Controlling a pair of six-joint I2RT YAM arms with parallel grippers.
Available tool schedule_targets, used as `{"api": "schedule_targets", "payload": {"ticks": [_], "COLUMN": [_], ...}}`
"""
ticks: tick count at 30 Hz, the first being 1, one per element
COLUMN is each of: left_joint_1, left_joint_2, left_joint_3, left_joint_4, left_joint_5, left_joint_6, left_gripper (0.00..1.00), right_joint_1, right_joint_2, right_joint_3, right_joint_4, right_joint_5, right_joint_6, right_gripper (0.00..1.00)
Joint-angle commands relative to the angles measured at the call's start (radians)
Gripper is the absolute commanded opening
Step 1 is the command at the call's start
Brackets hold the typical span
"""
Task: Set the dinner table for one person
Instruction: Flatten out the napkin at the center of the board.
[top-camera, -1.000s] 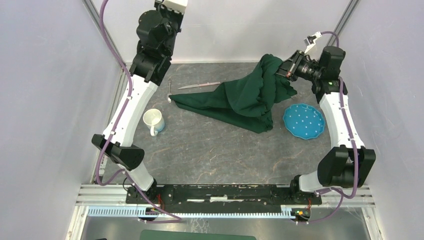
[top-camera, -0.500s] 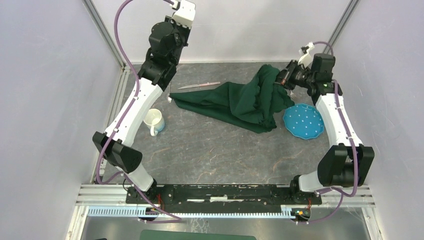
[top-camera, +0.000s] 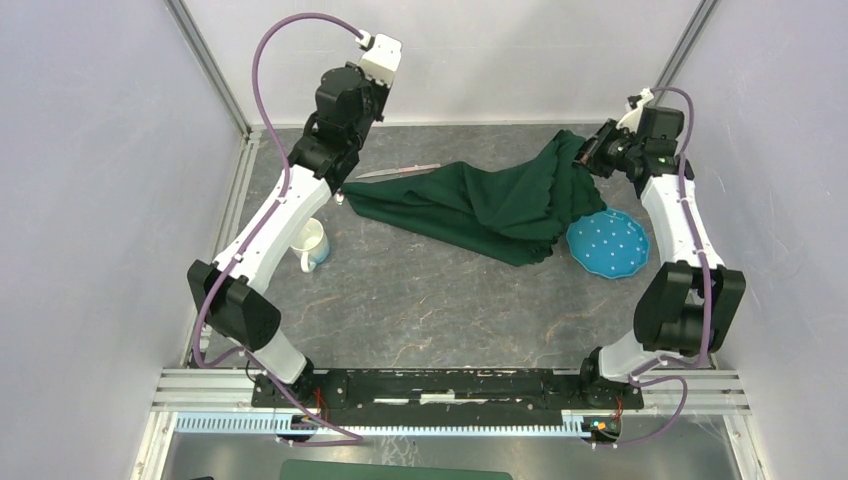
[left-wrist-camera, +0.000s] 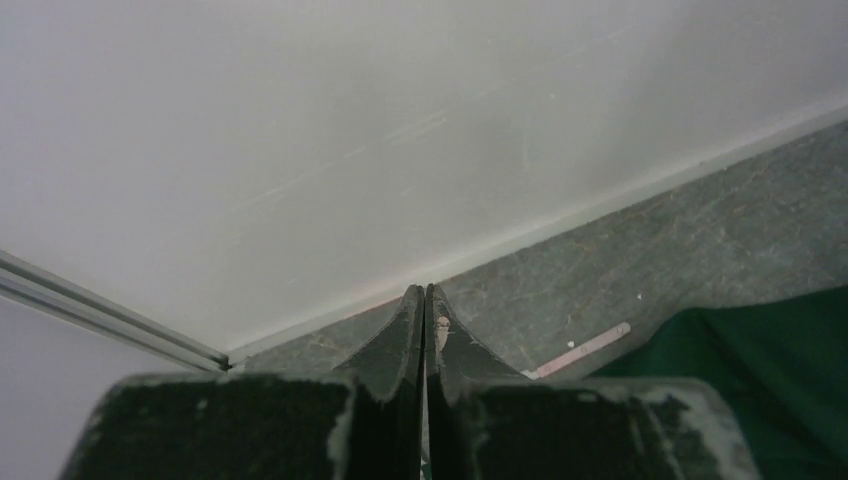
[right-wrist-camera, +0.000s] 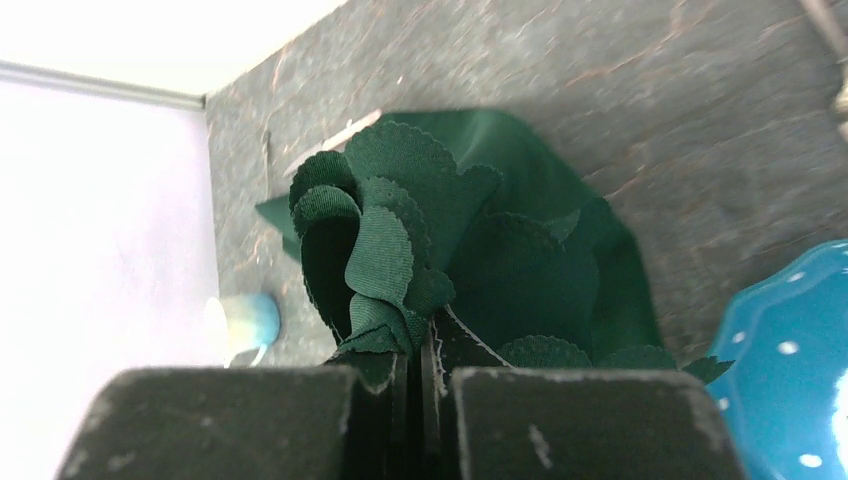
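Observation:
The dinner table (top-camera: 420, 300) is a dark grey stone-look top. A dark green scallop-edged cloth (top-camera: 480, 205) lies rumpled across its back half. My right gripper (top-camera: 592, 152) holds the cloth's right end lifted off the table. In the right wrist view this gripper (right-wrist-camera: 420, 340) is shut on a bunch of the scalloped hem (right-wrist-camera: 385, 230). My left gripper (left-wrist-camera: 424, 290) is shut and empty, raised near the back left and aimed at the foot of the back wall. Its fingers are hidden under the wrist in the top view.
A teal dotted plate (top-camera: 607, 244) sits at the right, its upper left rim touching the cloth. A white and blue mug (top-camera: 310, 243) stands at the left. A knife (top-camera: 400, 172) lies behind the cloth, its handle (left-wrist-camera: 590, 350) showing. A spoon's tip (top-camera: 340, 198) shows beside the left arm.
The right gripper has drawn the cloth's end to the right and lowered it. The left arm has swung right and lower, over the knife's left end.

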Motion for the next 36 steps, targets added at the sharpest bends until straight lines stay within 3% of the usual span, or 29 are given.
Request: {"api": "schedule_targets", "payload": {"ticks": [1, 6, 10, 16, 23, 36], "left_joint_1": [0.001, 0.009, 0.051, 0.166, 0.191, 0.194], "left_joint_2": [-0.062, -0.063, -0.053, -0.061, 0.02, 0.219], "left_joint_3": [-0.069, -0.148, -0.215, -0.363, -0.359, -0.38], "left_joint_4": [0.038, 0.047, 0.054, 0.165, 0.164, 0.263], "left_joint_5": [0.03, 0.066, 0.111, 0.243, 0.273, 0.513], "left_joint_6": [-0.079, -0.125, -0.213, -0.387, -0.406, -0.531], "left_gripper": [0.1, 0.31, 0.42, 0.45, 0.46, 0.49], "right_joint_1": [-0.059, -0.109, -0.128, -0.186, -0.233, -0.228], "right_joint_2": [0.054, 0.112, 0.14, 0.166, 0.233, 0.29], "right_joint_3": [0.109, 0.159, 0.171, 0.187, 0.285, 0.279], "right_joint_4": [0.056, 0.1, 0.117, 0.14, 0.122, 0.211], "right_joint_5": [0.032, 0.022, 0.025, 0.029, 0.037, -0.016], "right_joint_6": [-0.007, 0.032, 0.045, 0.062, 0.074, 0.152], "right_gripper": [0.0, 0.0, 0.0, 0.0, 0.0, 0.0]}}
